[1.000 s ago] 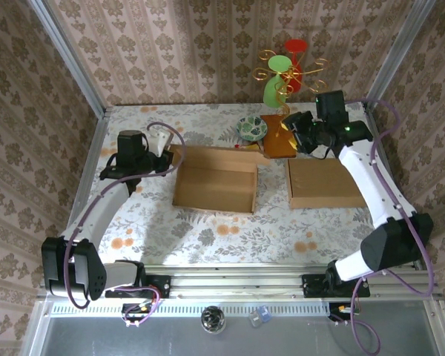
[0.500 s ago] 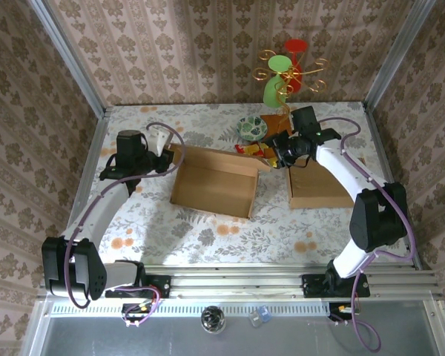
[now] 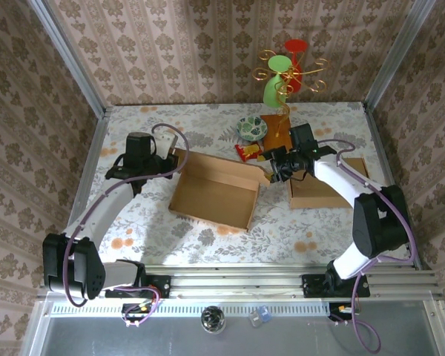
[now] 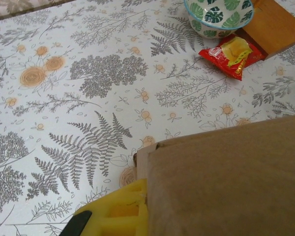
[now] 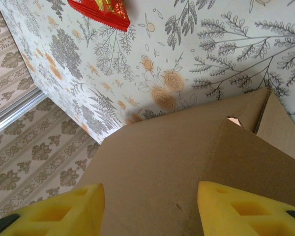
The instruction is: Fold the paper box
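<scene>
The brown paper box lies as an open tray in the middle of the table, turned slightly askew. My left gripper is shut on its back left wall. In the left wrist view one yellow finger presses against the cardboard, which hides the other finger. My right gripper hovers open over the box's back right corner. Its yellow fingers stand wide apart, with the box's cardboard between them and farther off.
A second cardboard tray lies at the right under my right arm. Behind the box are a leaf-patterned bowl, a red snack packet and a wooden stand with a wire tree holding cups. Walls close the table's sides.
My right arm swung in from the back right and came down to the box's back right corner. The box turned slightly and my left gripper shifted right with it.
</scene>
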